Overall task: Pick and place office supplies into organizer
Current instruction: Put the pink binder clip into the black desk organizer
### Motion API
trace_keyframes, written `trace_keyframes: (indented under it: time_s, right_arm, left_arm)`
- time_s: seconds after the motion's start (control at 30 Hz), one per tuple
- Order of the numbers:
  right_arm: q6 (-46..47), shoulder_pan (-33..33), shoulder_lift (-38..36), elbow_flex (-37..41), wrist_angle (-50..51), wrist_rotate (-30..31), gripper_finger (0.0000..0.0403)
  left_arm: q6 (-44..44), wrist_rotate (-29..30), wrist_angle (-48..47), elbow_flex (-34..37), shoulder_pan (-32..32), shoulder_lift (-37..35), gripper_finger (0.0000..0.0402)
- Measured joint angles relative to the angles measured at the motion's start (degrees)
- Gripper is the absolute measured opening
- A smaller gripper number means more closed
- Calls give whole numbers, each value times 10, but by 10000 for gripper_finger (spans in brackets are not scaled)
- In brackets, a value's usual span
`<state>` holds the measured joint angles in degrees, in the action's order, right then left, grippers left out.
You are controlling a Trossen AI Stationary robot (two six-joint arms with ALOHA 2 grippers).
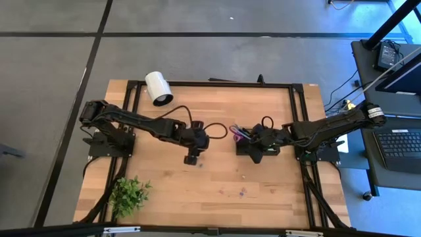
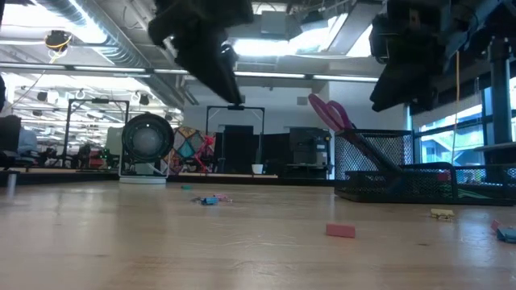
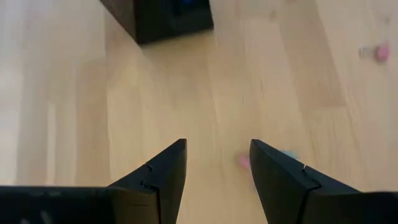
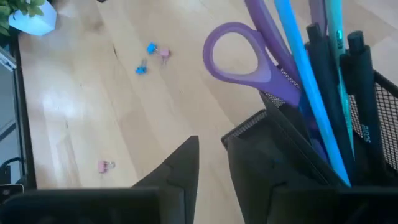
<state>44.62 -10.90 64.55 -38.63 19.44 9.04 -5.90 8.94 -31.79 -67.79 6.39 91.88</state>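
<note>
High view puts the left gripper [image 1: 191, 158] over bare table [image 1: 217, 187] near the middle, its fingers [image 3: 163, 177] partly open with nothing between them, above a small pink clip [image 3: 242, 161]. The right gripper [image 1: 253, 150] hangs at the black mesh organizer [image 4: 292, 155], fingers narrowly parted and holding nothing. Purple-handled scissors [image 4: 249, 56] and pens [image 4: 336, 68] stand in the organizer; loose clips [image 4: 149, 56] lie on the table.

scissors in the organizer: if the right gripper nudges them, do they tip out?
Probably not easily. The scissors lean blade-down in the organizer's taller mesh part beside the pens, so the walls likely hold them. Their handles stick well above the rim, so a sideways push may swing them. They look stiff and light.
</note>
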Motion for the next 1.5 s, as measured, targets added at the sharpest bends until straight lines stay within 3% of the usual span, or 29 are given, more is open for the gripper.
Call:
trace_keyframes:
  time_s: [0.17, 0.33, 0.8, 1.23, 1.5]
  right_arm:
    - [0, 0, 0, 0, 2, 0, 90]
    - [1, 0, 0, 0, 2, 1, 90]
    - [2, 0, 0, 0, -5, 5, 90]
    - [1, 0, 0, 0, -4, 5, 90]
    - [0, 0, 0, 0, -3, 5, 90]
  left_arm:
    - [-77, -1, -52, 0, 8, 5, 171]
    - [-170, -12, -37, 0, 19, 23, 171]
    - [-226, -13, 7, 0, 16, 149, 141]
    - [-239, -15, 21, -2, 14, 184, 138]
    - [-239, -81, 25, -2, 13, 185, 126]
